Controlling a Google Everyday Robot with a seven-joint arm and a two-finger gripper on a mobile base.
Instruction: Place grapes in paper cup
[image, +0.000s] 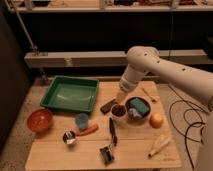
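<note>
Wooden table seen from above and in front, arm reaching in from 3 o'clock.

Gripper just above the paper cup, near table centre; arm sloping down to it from the white elbow at 1 o'clock.

Grapes dark reddish-purple, sitting in the mouth of the paper cup, directly beneath the gripper (touching the gripper or not: cannot tell). Finger spacing also not readable.

Dark bowl touching or just beside the cup at its 3 o'clock, holding a green item and a bluish one. Orange round fruit at 3 o'clock of the bowl, apart from it. Dark flat block just beside the cup at 10 o'clock.

Green tray at 10 o'clock of the cup, well apart. Small blue cup at 9 o'clock of the paper cup, with a carrot-like orange piece just below it. Orange-red bowl at far 9 o'clock, near the table edge. Yellowish item at 4 o'clock, near the front right corner. Dark-handled tool lying at 6 o'clock of the cup.
</note>
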